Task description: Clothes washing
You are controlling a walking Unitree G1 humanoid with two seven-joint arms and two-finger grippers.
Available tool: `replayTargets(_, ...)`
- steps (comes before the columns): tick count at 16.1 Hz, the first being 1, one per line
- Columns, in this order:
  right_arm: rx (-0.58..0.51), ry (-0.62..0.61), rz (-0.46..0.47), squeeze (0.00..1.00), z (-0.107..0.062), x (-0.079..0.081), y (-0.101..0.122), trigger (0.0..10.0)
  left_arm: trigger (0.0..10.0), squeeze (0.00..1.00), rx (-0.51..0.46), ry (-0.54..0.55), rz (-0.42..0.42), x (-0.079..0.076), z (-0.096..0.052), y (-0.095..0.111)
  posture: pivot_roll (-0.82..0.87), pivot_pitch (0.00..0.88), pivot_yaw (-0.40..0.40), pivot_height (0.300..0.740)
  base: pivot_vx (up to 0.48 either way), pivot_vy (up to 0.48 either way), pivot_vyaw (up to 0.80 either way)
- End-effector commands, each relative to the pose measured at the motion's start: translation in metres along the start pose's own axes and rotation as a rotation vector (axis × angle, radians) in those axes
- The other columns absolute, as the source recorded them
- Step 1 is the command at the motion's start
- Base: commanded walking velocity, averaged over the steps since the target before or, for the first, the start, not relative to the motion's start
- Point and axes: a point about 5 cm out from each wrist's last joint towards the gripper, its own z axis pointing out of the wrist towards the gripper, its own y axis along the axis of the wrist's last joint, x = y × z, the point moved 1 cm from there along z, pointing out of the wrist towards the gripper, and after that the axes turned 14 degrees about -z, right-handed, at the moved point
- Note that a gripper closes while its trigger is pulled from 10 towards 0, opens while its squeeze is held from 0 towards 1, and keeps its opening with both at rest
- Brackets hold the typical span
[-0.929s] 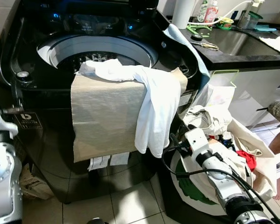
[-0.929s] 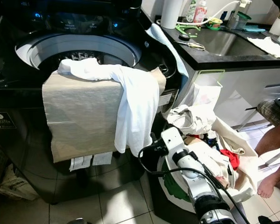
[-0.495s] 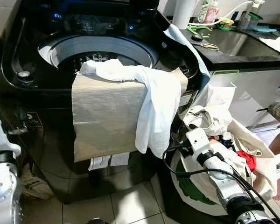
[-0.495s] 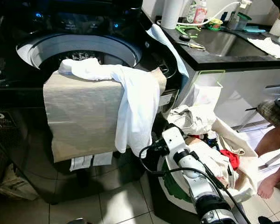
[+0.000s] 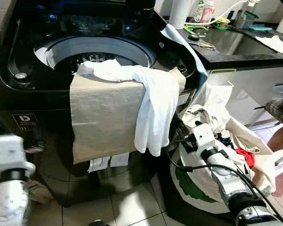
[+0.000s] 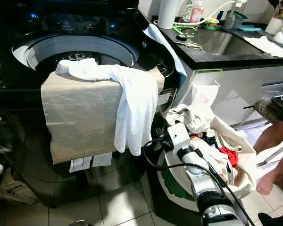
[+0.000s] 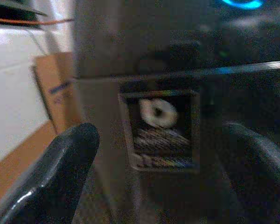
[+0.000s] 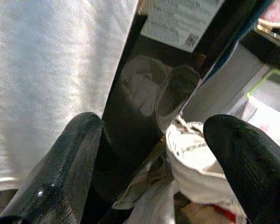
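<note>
Two garments [image 5: 146, 94] draped over washer [image 5: 33, 101] rim, awaiting loading; right gripper [image 8: 154, 154] fingers apart, empty, beside laundry bag [image 5: 254, 150].

Home laundry nook: top-load washing machine [image 5: 47, 108], sink counter [image 5: 236, 47], tiled floor [image 5: 132, 202], laundry bag [image 5: 254, 146].

The right gripper [image 8: 151, 163] has its two black fingers [image 8: 60, 172] spread apart. Between them stands the glossy black front corner of the washing machine [image 8: 140, 107], with a white garment [image 8: 51, 60] hanging against it. A pale crumpled cloth [image 8: 196, 158] lies by that corner, near the other finger.
</note>
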Motion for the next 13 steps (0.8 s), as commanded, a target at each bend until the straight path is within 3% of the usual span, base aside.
replayTargets(1,0.048,-0.023,0.03,0.0,0.003,-0.004,-0.005,10.0,10.0,0.0,-0.023,-0.044,-0.005,-0.011,0.002,0.004,0.14,0.0,-0.076,0.74,0.0,0.0,0.0)
replayTargets(5,0.097,-0.016,0.043,0.0,0.016,-0.003,0.0,10.0,10.0,0.0,-0.046,-0.112,-0.023,-0.031,0.006,0.009,0.15,0.0,-0.079,0.74,0.0,0.0,0.0)
replayTargets(7,0.092,-0.031,0.042,0.0,0.023,-0.007,0.007,10.0,10.0,0.0,-0.04,-0.175,-0.033,-0.045,0.001,0.008,0.16,0.0,-0.087,0.74,0.0,0.0,0.0)
replayTargets(10,0.089,-0.033,0.029,0.0,0.028,-0.01,0.013,10.0,10.0,0.0,-0.019,-0.192,-0.041,-0.05,-0.004,0.003,0.17,0.0,-0.093,0.74,0.0,0.0,0.0)
replayTargets(13,0.205,-0.022,0.011,0.0,0.035,-0.014,0.011,10.0,10.0,0.0,-0.023,-0.228,-0.078,-0.068,-0.005,0.006,0.18,0.0,-0.11,0.74,0.0,0.0,0.0)
